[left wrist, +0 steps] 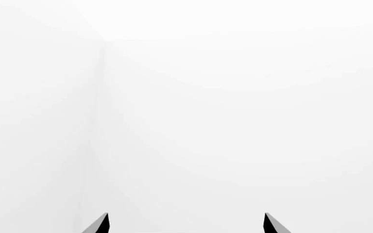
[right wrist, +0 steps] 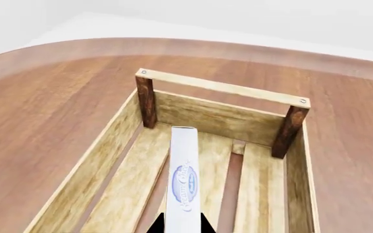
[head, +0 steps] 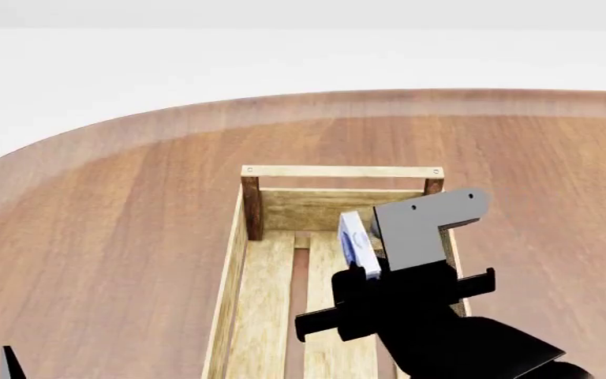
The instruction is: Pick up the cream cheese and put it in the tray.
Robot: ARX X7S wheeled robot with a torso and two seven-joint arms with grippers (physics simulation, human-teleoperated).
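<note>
Cream cheese [right wrist: 184,182] was held edge-on, clamped in the right gripper [right wrist: 182,224], above the interior of the tray [right wrist: 220,88] near its far end wall. Box narrow face w/ blue oval logo faced the right wrist cam. In head view the cream cheese [head: 357,244] showed just beside the right gripper [head: 372,272], over the slatted bottom betw. the two dark corner posts. Tray [head: 341,170] sat on the wooden worktop [head: 114,229]. Left gripper [left wrist: 185,224]: fingertips spread apart, nothing betw. them, facing a plain white background; only one tip visible in head view.
</note>
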